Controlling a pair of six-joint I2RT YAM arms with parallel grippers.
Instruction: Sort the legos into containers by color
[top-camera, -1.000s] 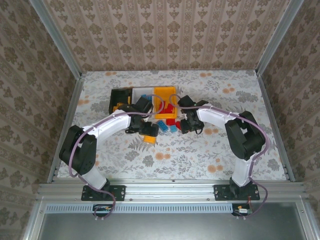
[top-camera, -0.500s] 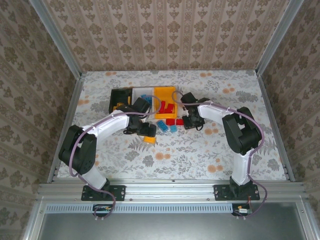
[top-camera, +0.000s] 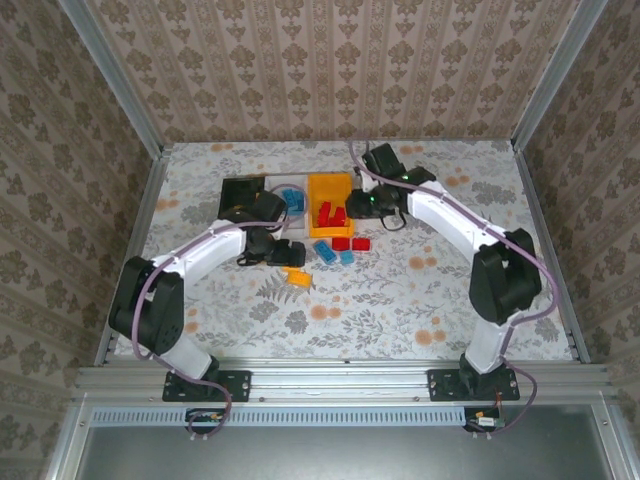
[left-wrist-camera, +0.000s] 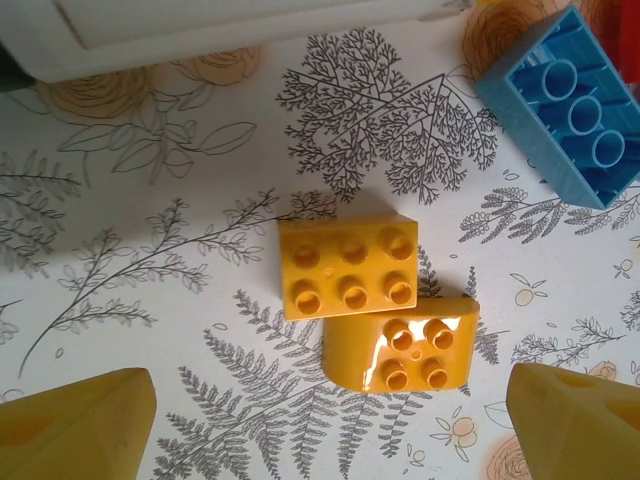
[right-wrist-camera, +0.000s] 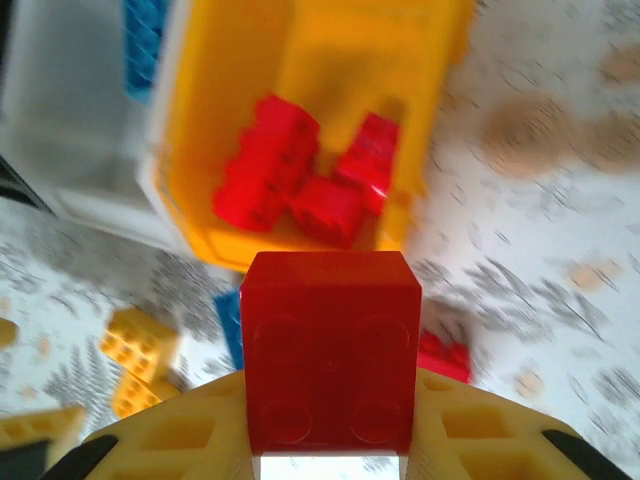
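The right claw (right-wrist-camera: 330, 405) pinches a red studded plastic brick (right-wrist-camera: 330, 350) between its yellow fingers (right-wrist-camera: 170, 440), the jaws pressed against the brick's two sides. The brick hangs above the desk at the right rim of the orange-yellow rectangular plastic bin (right-wrist-camera: 330, 60). The wrist view is blurred, so it may be over the rim or just short of it. Inside that bin several red bricks (right-wrist-camera: 300, 180) lie heaped together. Right beside it on the left stands the white rectangular plastic bin (right-wrist-camera: 70, 130) with blue bricks (top-camera: 291, 196) in it. Next along is the black rectangular plastic bin (top-camera: 236, 188).

The left claw (left-wrist-camera: 325, 430) is spread wide and holds nothing, its fingertips (left-wrist-camera: 75, 425) at the two lower corners of the wrist view. It hovers over two orange pieces on the floral-patterned desk (left-wrist-camera: 150, 250). One is a six-stud orange rectangular plastic brick (left-wrist-camera: 347, 267). The other, touching its near edge, is a four-stud orange plastic brick with a rounded side (left-wrist-camera: 405, 350). A blue plastic brick lying underside up (left-wrist-camera: 570, 105) sits apart from them to the right. In the overhead view, two loose red bricks on the desk (top-camera: 352, 243) lie just in front of the orange-yellow bin.
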